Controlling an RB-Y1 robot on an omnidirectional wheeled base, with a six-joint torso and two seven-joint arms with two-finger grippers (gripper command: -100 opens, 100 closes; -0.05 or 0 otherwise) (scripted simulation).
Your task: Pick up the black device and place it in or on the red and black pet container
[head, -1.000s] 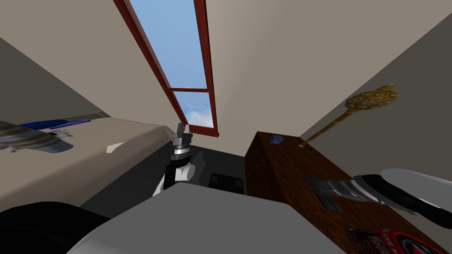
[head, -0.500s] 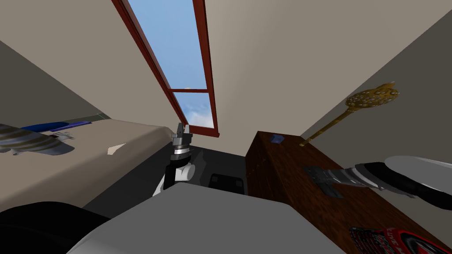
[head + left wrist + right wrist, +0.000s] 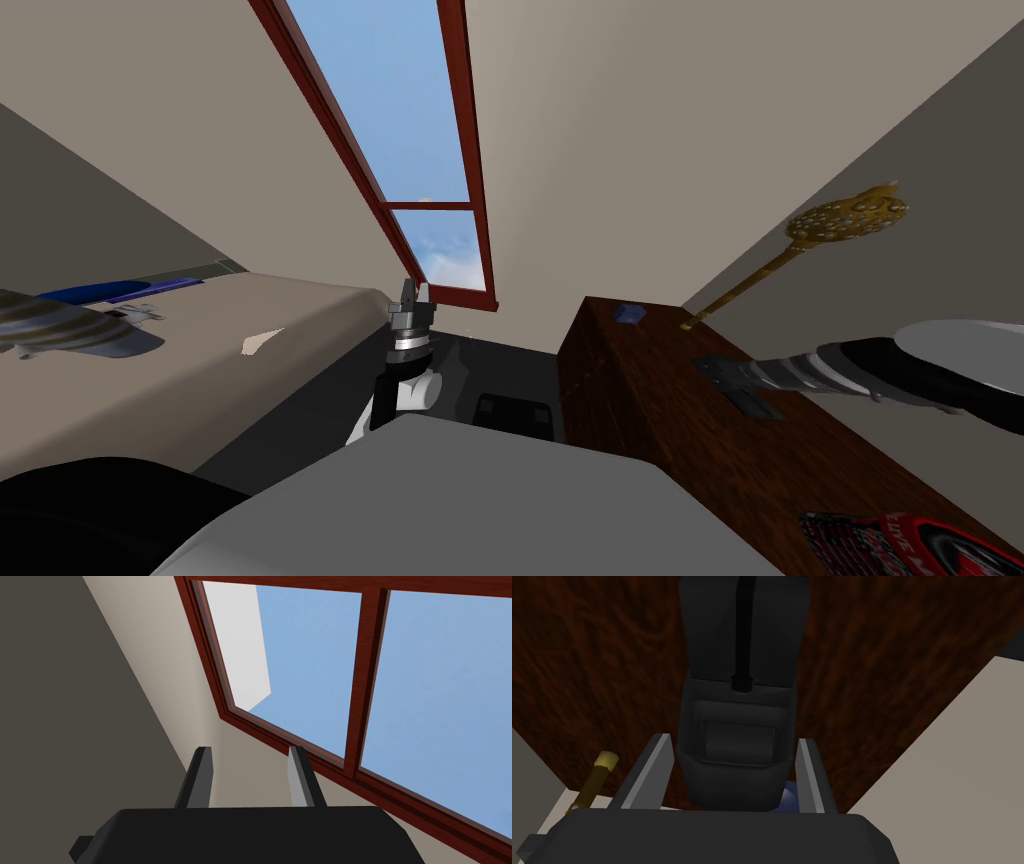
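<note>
The black device (image 3: 739, 726), a long dark body with a slot and a square panel, sits between the two fingers of my right gripper (image 3: 734, 743), which press its sides. In the head view my right gripper (image 3: 730, 378) holds the device (image 3: 757, 406) just above the dark wooden table (image 3: 640, 420), about midway along it. The red and black pet container (image 3: 900, 540) lies on the near end of that table, at the picture's bottom right edge. My left gripper (image 3: 410, 295) points upward at centre, open and empty (image 3: 250, 771).
A small blue object (image 3: 628, 315) sits at the table's far end. A gold perforated ladle (image 3: 800, 250) leans on the right wall. A beige bed (image 3: 200, 370) lies to the left, with a black item (image 3: 515, 415) on the dark floor between.
My right arm has raised the device up off the table. The left arm has not moved.
</note>
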